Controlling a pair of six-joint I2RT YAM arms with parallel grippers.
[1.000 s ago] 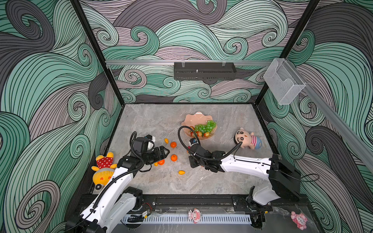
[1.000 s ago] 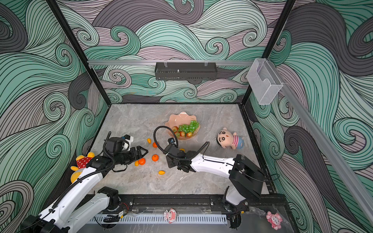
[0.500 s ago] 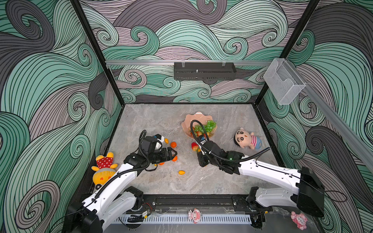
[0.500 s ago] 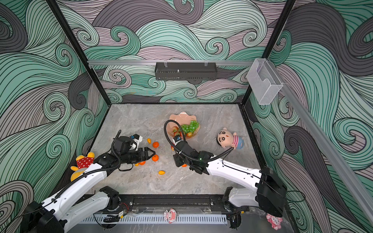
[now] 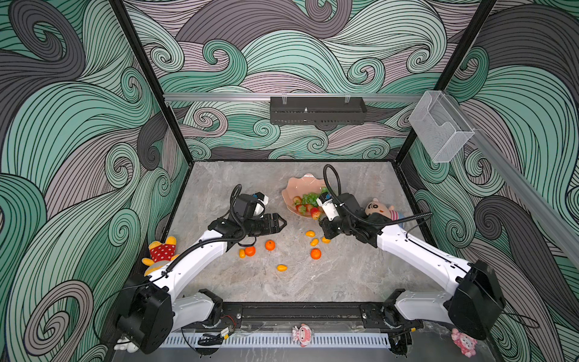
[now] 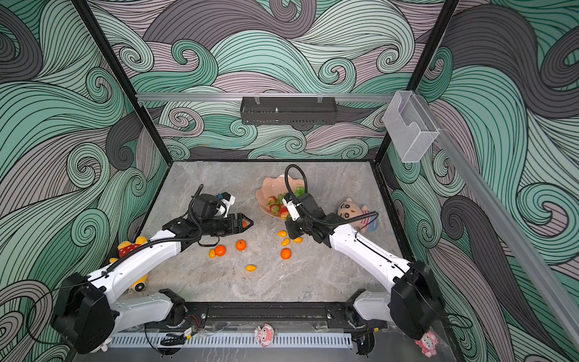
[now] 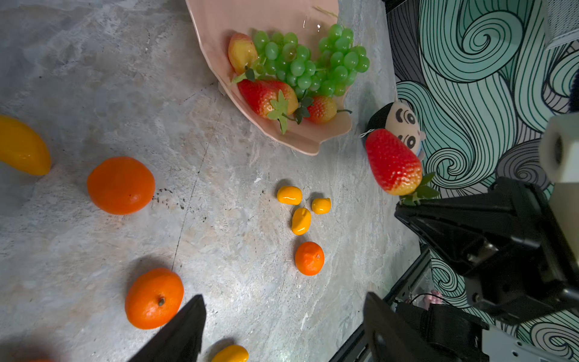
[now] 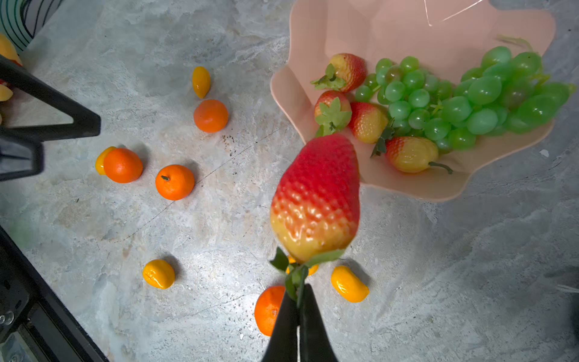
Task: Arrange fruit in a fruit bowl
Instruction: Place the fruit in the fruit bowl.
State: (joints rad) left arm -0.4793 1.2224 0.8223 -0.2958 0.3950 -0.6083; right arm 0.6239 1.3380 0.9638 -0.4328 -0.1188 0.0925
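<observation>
Right wrist view, my right gripper [image 8: 299, 301] clenched the strawberry [image 8: 316, 197] by its leaves, long axis pointed tip-first at the far fruit bowl [image 8: 407, 188], left gripper [image 7: 283, 301] stood spread, empty.

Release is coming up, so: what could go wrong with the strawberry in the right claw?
The right claw grips the strawberry by its leaves alone, so it may swing or slip free early. It seems to hang at the rim of the fruit bowl, not clearly inside; released now, it might land on the table. That side already holds other strawberries and grapes; it could roll off them.
</observation>
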